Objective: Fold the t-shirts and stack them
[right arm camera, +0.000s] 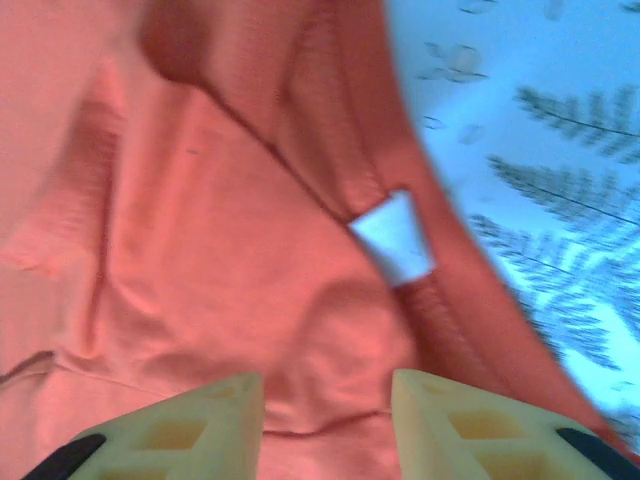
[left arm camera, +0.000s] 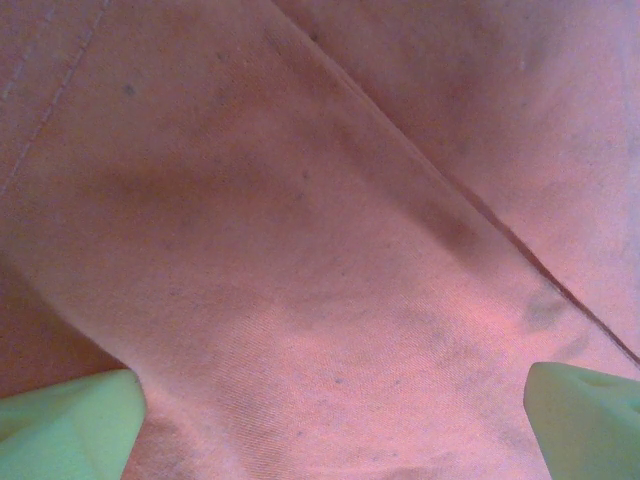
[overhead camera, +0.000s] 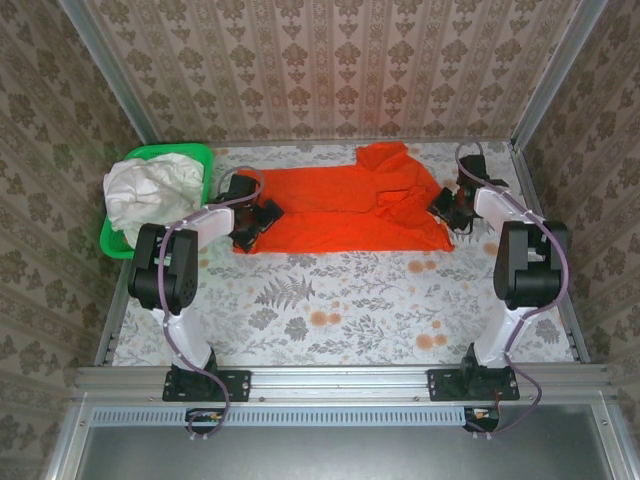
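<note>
"T-shirts first: where are they lying?"

"The orange-red t-shirt (overhead camera: 340,205) is lying spread across the upper middle of the overhead frame, on the leaf-patterned table (overhead camera: 350,300). The white t-shirt (overhead camera: 150,190) is sitting bunched up in the green basket (overhead camera: 205,152) at the upper left."

"What is the left gripper (overhead camera: 255,222) doing?"

"It is hanging over the left end of the orange-red cloth. In its wrist view the left gripper (left arm camera: 325,430) is standing released, its jaws spread wide. One pale fingertip is showing in each lower corner and only orange-red fabric is running between them."

"And the right gripper (overhead camera: 445,208)?"

"It is sitting at the right end of the same shirt. In its wrist view the right gripper (right arm camera: 325,425) is showing parted jaws with a clear gap, and creased cloth is lying under that gap. I cannot tell whether the tips are touching the fabric. A small white tag (right arm camera: 395,237) is showing at centre right, beside the neck seam."
</note>
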Robot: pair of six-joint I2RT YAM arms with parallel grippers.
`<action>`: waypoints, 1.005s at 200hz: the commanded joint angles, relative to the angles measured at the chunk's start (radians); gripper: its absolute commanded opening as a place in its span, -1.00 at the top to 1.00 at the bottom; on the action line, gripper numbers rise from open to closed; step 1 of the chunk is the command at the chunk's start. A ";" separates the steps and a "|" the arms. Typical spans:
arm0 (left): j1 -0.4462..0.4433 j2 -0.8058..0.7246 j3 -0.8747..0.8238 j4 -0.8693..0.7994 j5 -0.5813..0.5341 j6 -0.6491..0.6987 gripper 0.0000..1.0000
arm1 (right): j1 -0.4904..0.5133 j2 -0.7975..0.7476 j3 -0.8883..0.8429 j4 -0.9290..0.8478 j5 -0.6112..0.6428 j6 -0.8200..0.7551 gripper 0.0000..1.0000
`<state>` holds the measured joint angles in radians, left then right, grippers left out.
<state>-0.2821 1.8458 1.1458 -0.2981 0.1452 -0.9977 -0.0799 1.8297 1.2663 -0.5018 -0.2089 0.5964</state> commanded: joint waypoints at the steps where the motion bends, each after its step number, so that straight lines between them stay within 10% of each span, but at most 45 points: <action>1: -0.011 0.015 -0.038 -0.040 0.002 0.007 -1.00 | 0.001 -0.054 -0.061 -0.029 0.042 -0.056 0.29; 70: -0.011 0.020 -0.077 -0.016 0.004 -0.011 -1.00 | -0.026 -0.019 -0.073 -0.022 0.064 -0.054 1.00; 143: -0.008 0.036 -0.089 -0.019 0.002 -0.012 -0.99 | -0.080 0.092 0.068 -0.028 0.085 -0.090 1.00; 201: -0.017 0.005 0.004 -0.087 -0.006 0.042 -1.00 | -0.079 0.023 0.082 -0.045 0.039 -0.089 0.19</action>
<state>-0.2832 1.8313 1.1217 -0.2691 0.1425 -0.9924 -0.1619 1.9171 1.3296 -0.5259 -0.1612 0.5175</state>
